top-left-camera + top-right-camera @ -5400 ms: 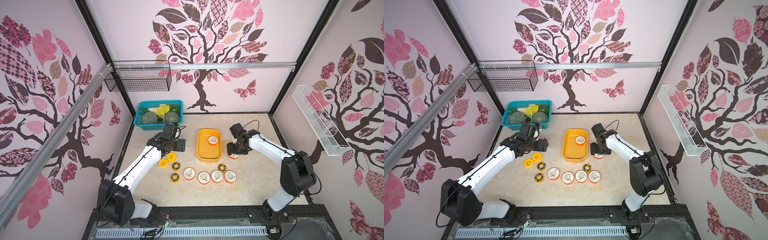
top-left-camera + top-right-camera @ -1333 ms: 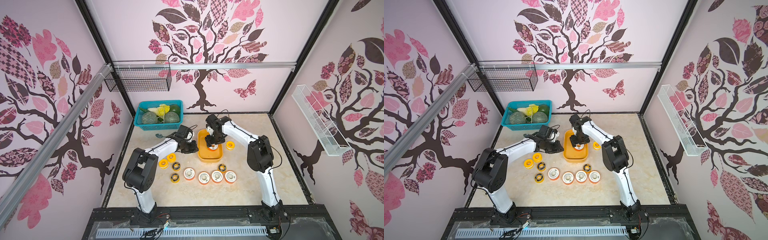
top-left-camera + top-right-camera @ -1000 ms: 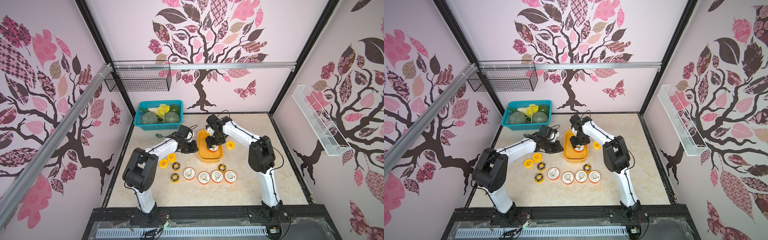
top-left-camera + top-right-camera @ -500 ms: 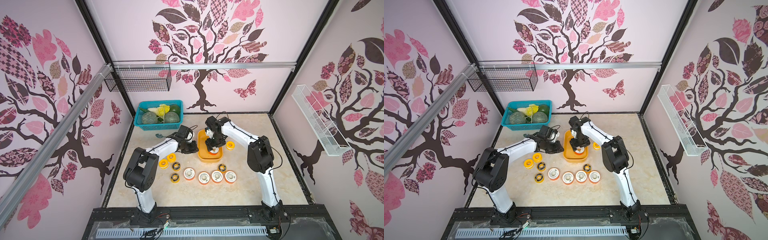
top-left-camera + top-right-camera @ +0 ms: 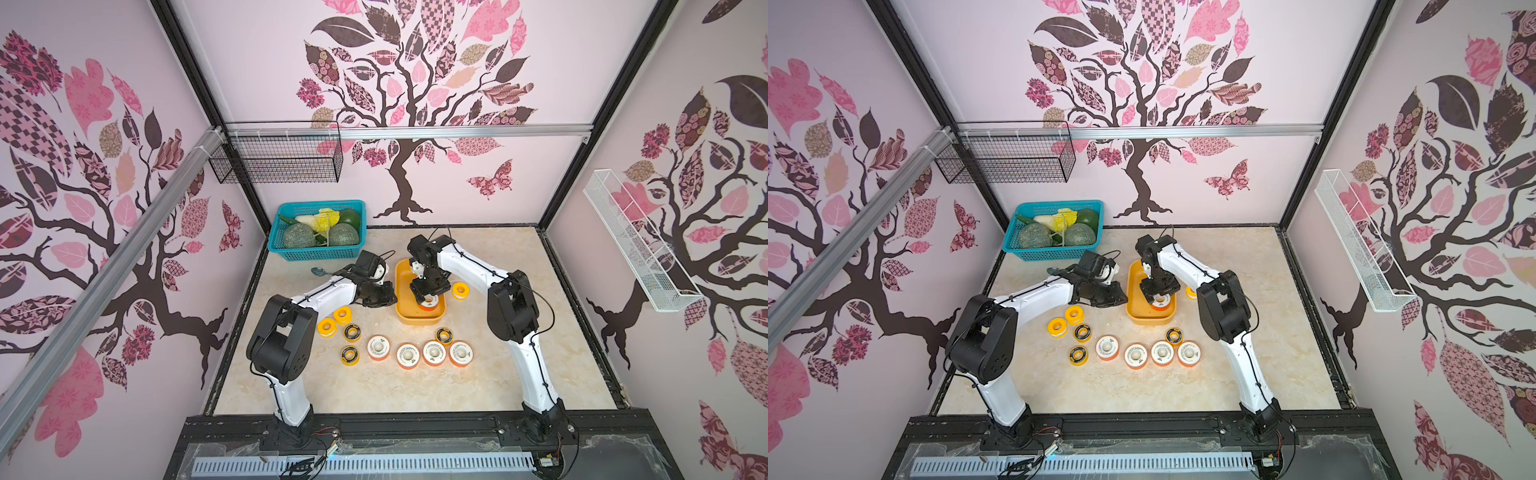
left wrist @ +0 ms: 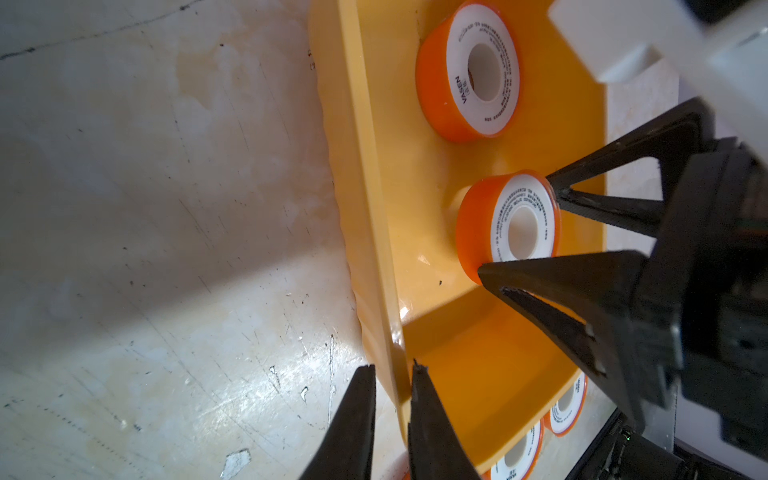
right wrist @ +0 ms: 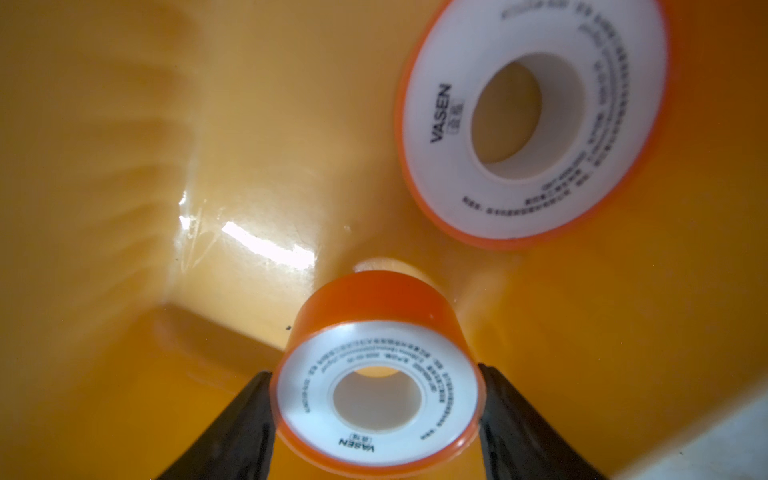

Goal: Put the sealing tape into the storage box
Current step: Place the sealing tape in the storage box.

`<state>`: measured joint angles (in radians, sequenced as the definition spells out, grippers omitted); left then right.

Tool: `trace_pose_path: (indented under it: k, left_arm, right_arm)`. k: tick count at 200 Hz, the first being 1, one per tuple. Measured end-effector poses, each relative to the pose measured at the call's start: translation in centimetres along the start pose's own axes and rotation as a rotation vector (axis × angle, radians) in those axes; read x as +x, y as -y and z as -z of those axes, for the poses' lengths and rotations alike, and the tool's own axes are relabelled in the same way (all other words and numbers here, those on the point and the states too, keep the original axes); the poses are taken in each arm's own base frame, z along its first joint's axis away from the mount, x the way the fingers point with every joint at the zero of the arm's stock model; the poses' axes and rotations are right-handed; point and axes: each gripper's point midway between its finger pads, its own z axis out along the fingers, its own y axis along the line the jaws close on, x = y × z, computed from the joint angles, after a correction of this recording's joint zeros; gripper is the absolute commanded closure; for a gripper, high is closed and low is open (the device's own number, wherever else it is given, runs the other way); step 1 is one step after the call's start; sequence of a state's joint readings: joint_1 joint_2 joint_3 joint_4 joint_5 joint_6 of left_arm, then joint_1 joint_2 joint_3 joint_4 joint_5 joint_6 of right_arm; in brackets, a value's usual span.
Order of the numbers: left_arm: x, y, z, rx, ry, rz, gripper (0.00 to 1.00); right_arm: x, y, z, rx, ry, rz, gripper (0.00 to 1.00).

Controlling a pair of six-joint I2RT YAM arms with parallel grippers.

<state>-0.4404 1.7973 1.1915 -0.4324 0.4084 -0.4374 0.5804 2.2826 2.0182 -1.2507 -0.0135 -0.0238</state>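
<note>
In a top view the storage box [image 5: 419, 321] sits mid-frame; beside and below it lie four orange spools [image 5: 377, 347], three yellow spools [image 5: 326, 326], three black-faced spools [image 5: 352, 332]; left wrist view: the left gripper [image 6: 392, 365] pinches the box wall; right wrist view: the right gripper [image 7: 374, 370] squeezes one sealing tape [image 7: 370, 307] inside the box, a second one lying near it.

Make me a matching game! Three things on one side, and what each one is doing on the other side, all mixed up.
Things:
1. left gripper
2. right gripper
3. teal basket

States:
A. holds vegetables
B. pinches the box wall
C. holds an orange spool inside the box

Pairs: 1-B, 2-C, 3-A
</note>
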Motion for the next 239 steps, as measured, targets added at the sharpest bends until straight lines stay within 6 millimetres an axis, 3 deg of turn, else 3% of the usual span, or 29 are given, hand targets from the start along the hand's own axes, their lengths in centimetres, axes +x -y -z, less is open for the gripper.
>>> trace_pose_path:
  k: [75, 239]
  left_arm:
    - [0.0, 0.0, 0.0, 0.000, 0.000, 0.000, 0.80]
    - [0.0, -0.1, 0.0, -0.003, 0.000, -0.001, 0.80]
  right_arm:
    - [-0.9, 0.4, -1.2, 0.027, -0.005, -0.021, 0.27]
    - [-1.6, 1.2, -0.9, 0.069, 0.021, -0.073, 0.25]
